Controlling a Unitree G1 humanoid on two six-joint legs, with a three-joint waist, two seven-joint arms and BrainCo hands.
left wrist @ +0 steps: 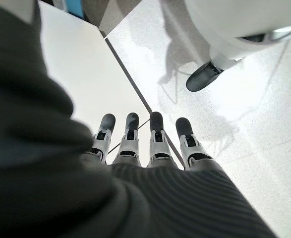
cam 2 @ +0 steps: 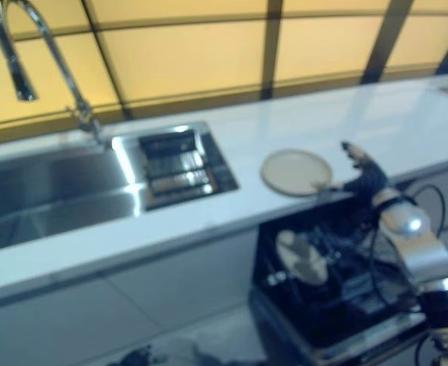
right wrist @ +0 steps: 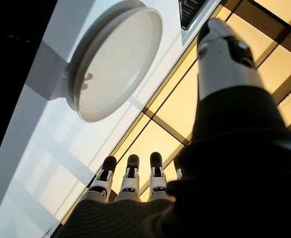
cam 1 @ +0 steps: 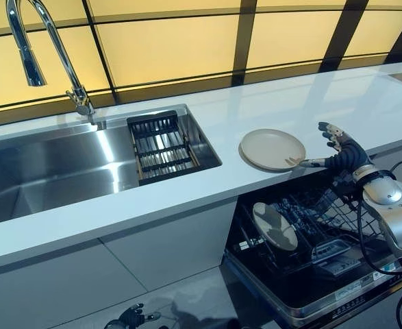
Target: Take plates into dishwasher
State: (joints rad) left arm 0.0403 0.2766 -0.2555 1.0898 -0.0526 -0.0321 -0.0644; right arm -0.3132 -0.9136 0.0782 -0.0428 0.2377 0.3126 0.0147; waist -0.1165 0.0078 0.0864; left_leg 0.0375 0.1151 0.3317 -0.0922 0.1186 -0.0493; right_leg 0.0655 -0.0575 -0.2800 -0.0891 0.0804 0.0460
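Right wrist view: plate's (right wrist: 116,62) upper face

Beige plate (cam 1: 272,149), white countertop (cam 1: 303,103), steel sink (cam 1: 50,171), black rack (cam 1: 161,145)

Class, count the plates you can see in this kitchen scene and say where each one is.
2. One plate lies flat on the countertop near its front edge, beside the open right hand. Another plate stands tilted in the open dishwasher's rack. More may be hidden in the rack.
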